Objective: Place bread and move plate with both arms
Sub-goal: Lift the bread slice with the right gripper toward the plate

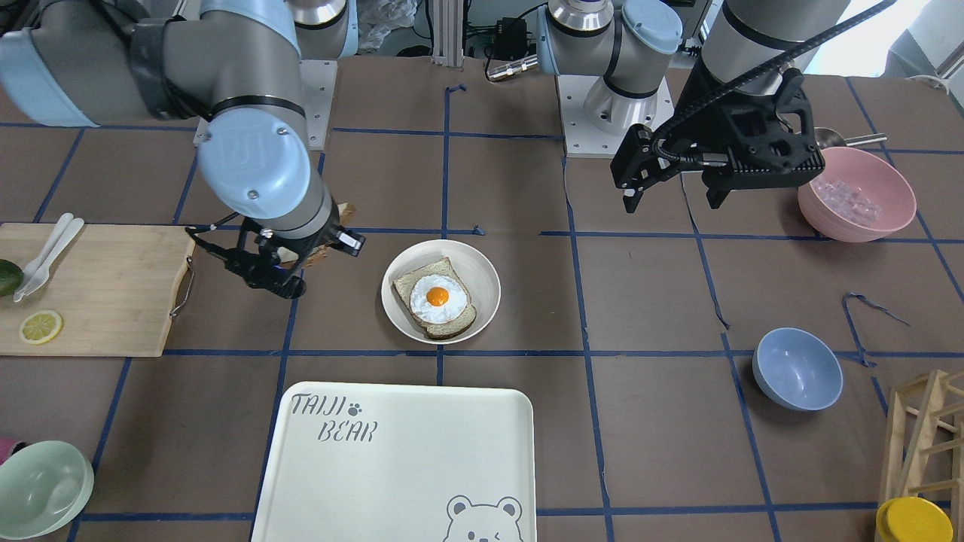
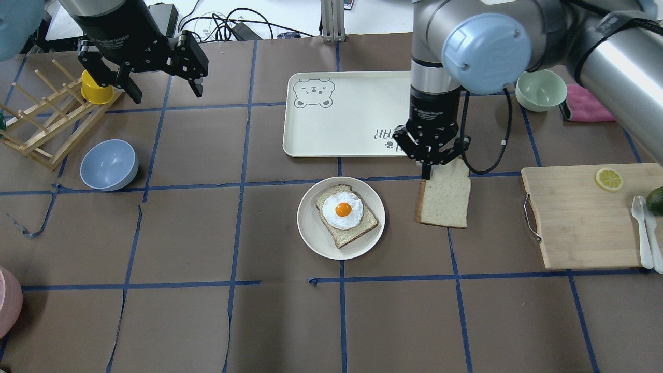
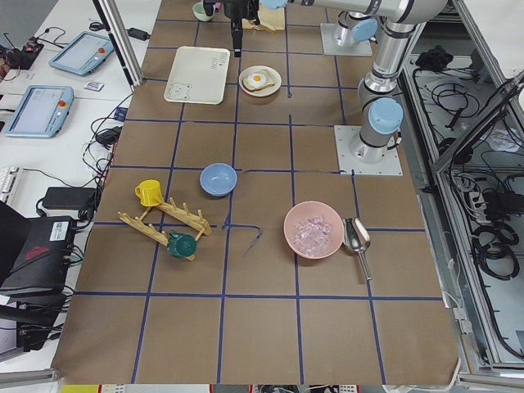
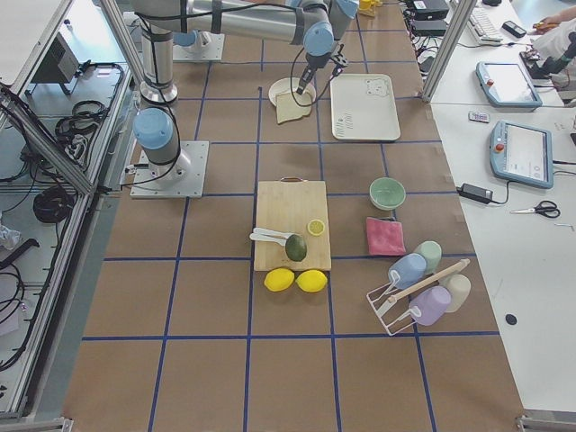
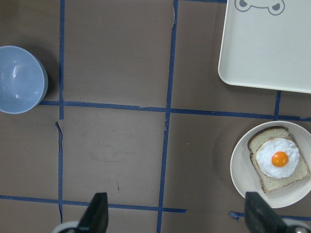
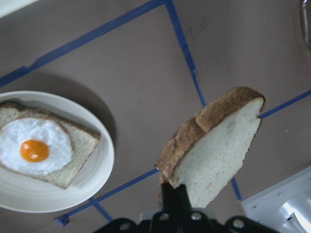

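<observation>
1. Reaching in over the near corner of the bear-print tray [image 2: 352, 124]: the right arm [image 2: 487, 46], wrist turned down at a slant.
2. Raised well apart on the other side of the table: the left arm [image 1: 776, 22], wrist also turned down.
3. Lying flat on the right arm's side, past the bread: the wooden cutting board [image 2: 580, 223], with a lemon slice [image 2: 608, 179] on it.
4. Standing on the brown table cover [image 2: 207, 233], between the tray and the robot: the plate [image 2: 310, 230], carrying only the slice topped with a fried egg [image 2: 344, 212].
5. Held off the table just beside the plate, on the cutting-board side and not touching it: the bread [image 2: 445, 199].
   - Pinched at one crust edge, near a corner.
   - Long axis running away from the fingers, toward the robot in the overhead view.
   - Pale broad face turned to that camera.
   - Brown crust edge turned to the wrist camera.
6. Closed tightly on the edge of the bread, the two fingers almost together: the right gripper [image 2: 428, 175].
7. Spread wide with nothing between the jaws: the left gripper [image 2: 164, 90], looking down on the table cover between the blue bowl [image 5: 19, 80] and the plate.
</observation>
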`<state>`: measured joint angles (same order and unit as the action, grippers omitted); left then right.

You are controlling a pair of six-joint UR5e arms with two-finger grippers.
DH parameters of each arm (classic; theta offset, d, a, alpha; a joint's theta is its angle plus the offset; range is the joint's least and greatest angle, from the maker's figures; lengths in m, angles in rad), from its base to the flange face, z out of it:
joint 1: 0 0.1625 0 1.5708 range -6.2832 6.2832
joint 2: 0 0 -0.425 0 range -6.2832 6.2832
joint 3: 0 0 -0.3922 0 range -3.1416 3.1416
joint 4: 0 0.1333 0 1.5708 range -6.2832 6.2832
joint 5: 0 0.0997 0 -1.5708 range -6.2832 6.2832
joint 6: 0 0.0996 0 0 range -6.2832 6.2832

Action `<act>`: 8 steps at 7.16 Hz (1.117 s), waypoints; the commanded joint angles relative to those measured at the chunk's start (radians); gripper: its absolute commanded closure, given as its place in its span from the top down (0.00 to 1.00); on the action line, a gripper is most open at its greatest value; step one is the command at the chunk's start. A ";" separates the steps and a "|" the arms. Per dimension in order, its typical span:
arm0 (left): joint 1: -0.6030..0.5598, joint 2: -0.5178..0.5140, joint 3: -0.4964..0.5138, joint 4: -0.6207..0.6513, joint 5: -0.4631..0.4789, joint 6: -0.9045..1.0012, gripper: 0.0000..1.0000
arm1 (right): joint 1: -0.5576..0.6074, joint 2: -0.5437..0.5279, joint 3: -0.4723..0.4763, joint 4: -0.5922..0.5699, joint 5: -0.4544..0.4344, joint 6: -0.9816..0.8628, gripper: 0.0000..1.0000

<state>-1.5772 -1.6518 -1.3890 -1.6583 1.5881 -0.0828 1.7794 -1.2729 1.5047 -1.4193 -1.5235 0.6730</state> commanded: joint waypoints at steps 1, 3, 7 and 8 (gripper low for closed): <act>0.000 0.003 -0.001 0.000 0.003 -0.003 1.00 | 0.122 0.059 -0.004 -0.103 0.079 0.132 0.00; -0.001 0.012 -0.002 -0.008 0.004 -0.012 1.00 | 0.172 0.119 -0.032 -0.185 0.079 0.145 0.00; 0.005 0.012 0.002 -0.032 0.006 -0.011 1.00 | 0.179 0.201 -0.072 -0.256 0.066 0.129 0.00; 0.006 0.009 0.004 -0.029 0.006 -0.011 1.00 | 0.179 0.211 -0.067 -0.251 0.080 0.120 0.00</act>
<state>-1.5729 -1.6406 -1.3861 -1.6886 1.5935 -0.0939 1.9584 -1.0760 1.4356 -1.6687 -1.4540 0.8027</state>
